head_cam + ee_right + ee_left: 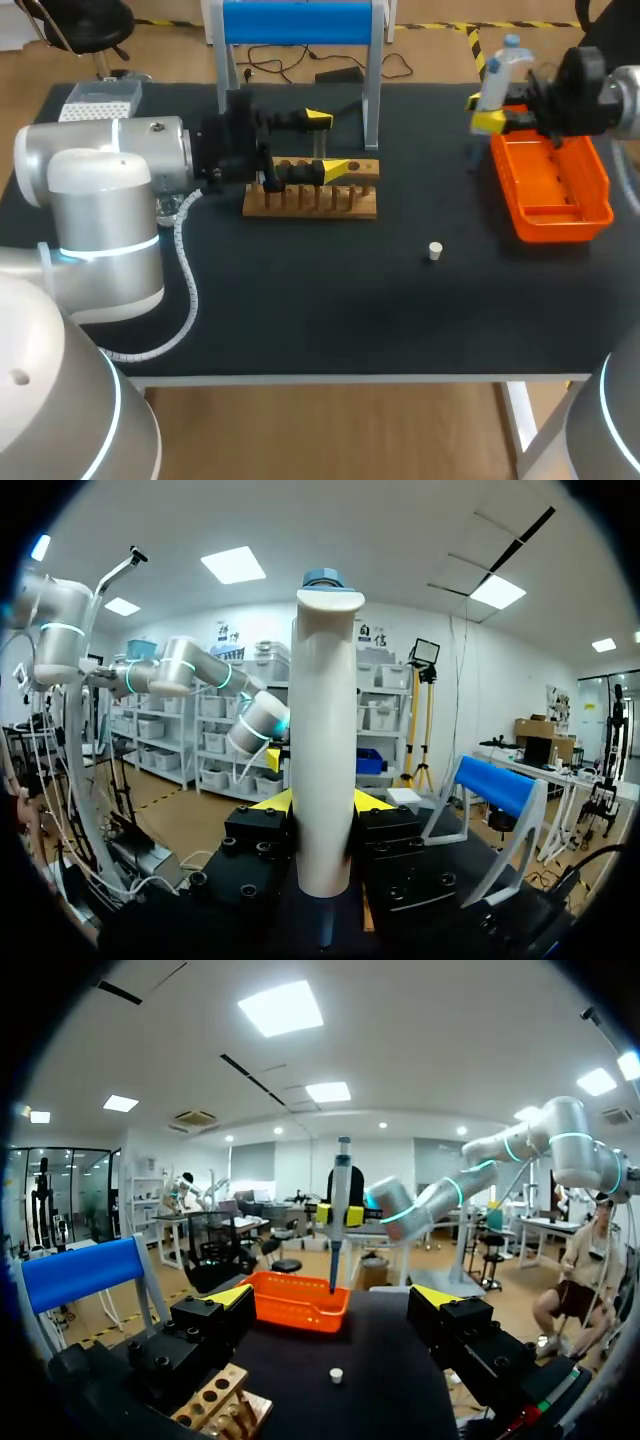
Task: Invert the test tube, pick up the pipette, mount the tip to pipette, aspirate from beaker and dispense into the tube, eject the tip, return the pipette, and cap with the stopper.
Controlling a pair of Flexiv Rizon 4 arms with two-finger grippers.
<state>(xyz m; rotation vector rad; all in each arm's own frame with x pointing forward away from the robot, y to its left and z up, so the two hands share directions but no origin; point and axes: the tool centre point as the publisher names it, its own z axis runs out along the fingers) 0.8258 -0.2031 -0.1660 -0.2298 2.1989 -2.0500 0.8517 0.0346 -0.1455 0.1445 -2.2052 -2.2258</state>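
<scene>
My right gripper (492,121) is shut on the white pipette (499,72), holding it upright over the far end of the orange tray (560,215). In the right wrist view the pipette body (325,750) stands between the two yellow-tipped fingers of that gripper (322,805). My left gripper (327,146) hangs open and empty over the wooden tube rack (310,203). From the left wrist, its gripper (333,1298) faces the held pipette (340,1210), with the rack (215,1400) below it. A small white stopper (435,250) lies on the black table. I cannot make out a test tube or a beaker.
A stand with a blue bar (298,22) rises behind the rack. A white tip box (100,98) sits at the far left corner. The orange tray (300,1302) and the stopper (337,1374) lie ahead of the left gripper.
</scene>
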